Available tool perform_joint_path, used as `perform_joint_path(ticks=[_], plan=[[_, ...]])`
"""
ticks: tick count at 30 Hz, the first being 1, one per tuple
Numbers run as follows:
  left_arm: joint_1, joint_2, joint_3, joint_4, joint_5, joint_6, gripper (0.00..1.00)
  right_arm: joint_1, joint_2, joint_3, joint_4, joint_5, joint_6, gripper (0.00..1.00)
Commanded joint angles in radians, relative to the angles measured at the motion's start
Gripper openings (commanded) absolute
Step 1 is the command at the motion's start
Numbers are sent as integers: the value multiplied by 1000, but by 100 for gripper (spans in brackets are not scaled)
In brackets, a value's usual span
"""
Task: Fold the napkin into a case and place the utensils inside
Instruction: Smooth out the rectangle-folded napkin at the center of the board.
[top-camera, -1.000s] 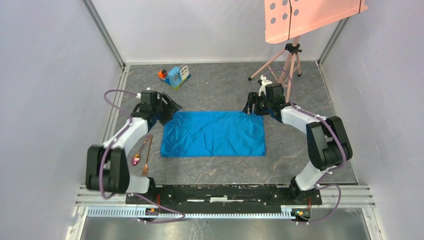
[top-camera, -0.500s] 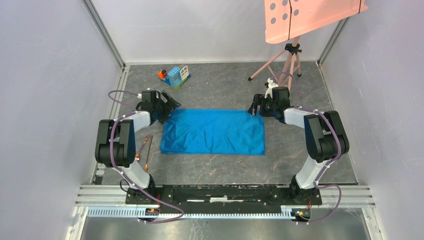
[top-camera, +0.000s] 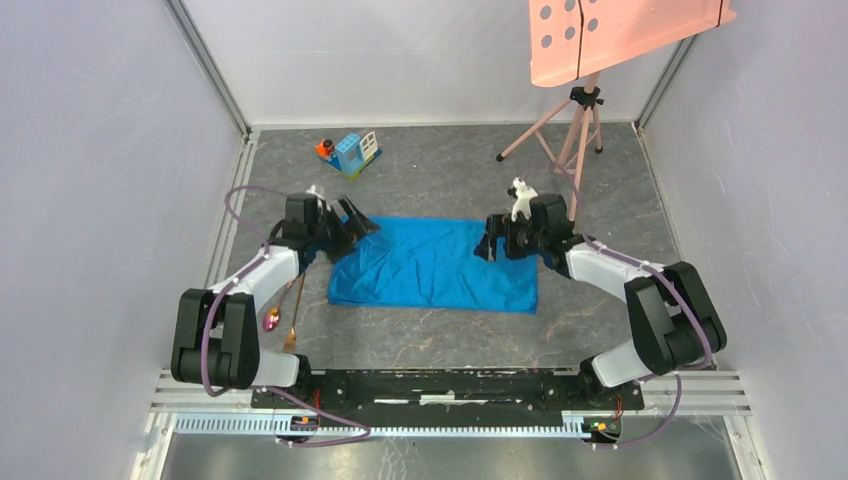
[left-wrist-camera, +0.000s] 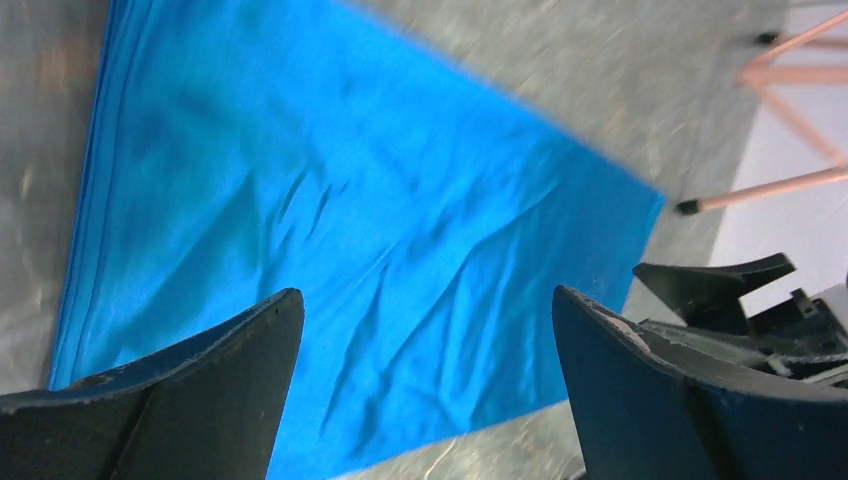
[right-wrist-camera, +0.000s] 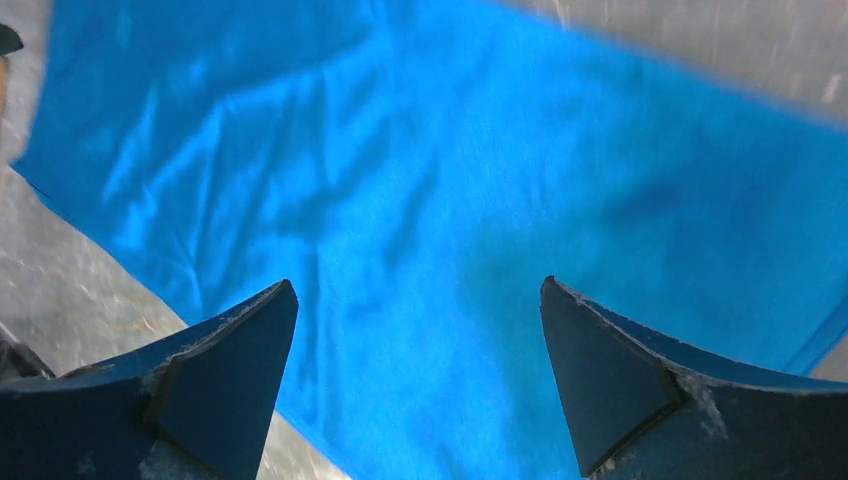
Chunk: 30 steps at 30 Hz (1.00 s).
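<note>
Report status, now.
Left hand open, empty, over napkin's far-left corner. Right hand open, empty, over its far edge. Napkin flat, not yet a case. Spoon and fork lie left, outside it.

It looked like a robotics lab cell: white panels (top-camera: 90, 180) walled a grey tabletop (top-camera: 440, 170), two robot arms (top-camera: 262, 275) sat on an aluminium rail (top-camera: 720, 388), a dotted pink board (top-camera: 620, 35) topped a tripod (top-camera: 578, 125).

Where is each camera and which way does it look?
Top: high behind the robot, looking down at the table; left arm, right arm show.
Left wrist: on the left arm, facing the napkin; open left pincer shows.
Right wrist: on the right arm, facing the napkin too; open right pincer shows.
All see the napkin.
</note>
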Motion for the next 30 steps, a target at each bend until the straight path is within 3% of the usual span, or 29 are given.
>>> perform_joint_path(ticks=[1,7,12,17,22,27,30], plan=[[-5,-58,-159,-8,-40,-57,100,-16,-63,-152,32,-45,32,98],[3,-96,-245,-123,-184,-79,100,-93,-170,-318,-17,24,-45,98],[1,-304,-254,-271,-271,-6,100,-99,-312,-296,-187,133,-135,98],[-8,-481,-261,-318,-140,-8,100,-81,-383,-311,-203,-13,-84,98],[-16,-468,-371,-198,-12,-90,100,-70,-379,-428,-93,-112,9,98],[-16,-372,-408,-172,-87,-81,100,-73,-422,-427,-227,102,-57,98],[-17,-339,-378,-250,-101,-59,100,-74,-470,-370,-365,245,-76,97]])
